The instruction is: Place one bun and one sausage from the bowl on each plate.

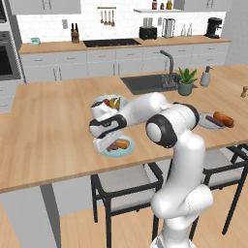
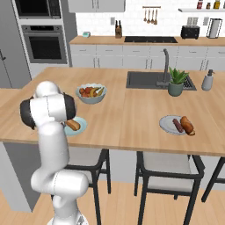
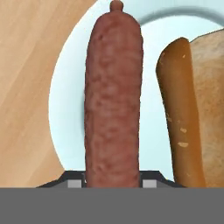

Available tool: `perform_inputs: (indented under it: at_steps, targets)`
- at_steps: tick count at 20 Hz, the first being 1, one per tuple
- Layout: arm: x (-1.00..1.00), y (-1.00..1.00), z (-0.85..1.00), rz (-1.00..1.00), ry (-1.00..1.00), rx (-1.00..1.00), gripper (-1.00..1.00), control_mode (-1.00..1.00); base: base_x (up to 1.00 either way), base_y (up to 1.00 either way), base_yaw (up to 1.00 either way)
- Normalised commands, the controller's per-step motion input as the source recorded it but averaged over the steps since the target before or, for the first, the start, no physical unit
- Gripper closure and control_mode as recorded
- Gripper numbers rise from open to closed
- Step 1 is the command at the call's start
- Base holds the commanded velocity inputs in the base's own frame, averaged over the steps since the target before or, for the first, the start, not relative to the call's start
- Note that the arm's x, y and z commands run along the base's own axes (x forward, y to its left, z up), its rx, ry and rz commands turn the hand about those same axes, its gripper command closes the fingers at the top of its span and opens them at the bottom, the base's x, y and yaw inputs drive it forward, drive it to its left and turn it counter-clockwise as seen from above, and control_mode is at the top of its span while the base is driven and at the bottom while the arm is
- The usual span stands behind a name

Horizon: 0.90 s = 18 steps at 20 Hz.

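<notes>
My gripper (image 1: 107,146) hangs low over the near-left plate (image 1: 130,149), shut on a reddish-brown sausage (image 3: 113,100). In the hand view the sausage runs up from between the fingertips (image 3: 149,183), over the pale plate (image 3: 70,100). A golden bun (image 3: 192,109) lies on that plate right beside it. The bun (image 1: 123,143) also peeks out past my hand, and from the right base it shows as bun (image 2: 73,125) on plate (image 2: 81,128). The right plate (image 2: 166,123) holds a sausage (image 2: 177,125) and a bun (image 2: 187,125). The dark bowl is out of view.
A pale fruit bowl (image 1: 110,102) stands just behind the left plate. Farther right are the sink (image 2: 151,80) with its tap, a potted plant (image 2: 176,82) and a soap dispenser (image 2: 207,81). Stools stand under the counter's near edge.
</notes>
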Motion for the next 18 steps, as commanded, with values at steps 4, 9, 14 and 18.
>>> perform_inputs:
  at_steps: [4, 9, 14, 18]
  targets:
    - [0.56, -0.05, -0.31, 0.00, 0.00, 0.08, 1.00, -1.00, 0.00, 0.00, 0.00]
    - [0.07, -0.19, -0.31, -0.03, -0.04, 0.08, -1.00, -1.00, 0.00, 0.00, 0.00]
    - [-0.29, -0.40, -0.02, -0.09, -0.14, 0.14, -1.00, -1.00, 0.00, 0.00, 0.00]
    - [-0.23, -0.32, 0.02, -0.11, -0.18, 0.12, -1.00, -1.00, 0.00, 0.00, 0.00]
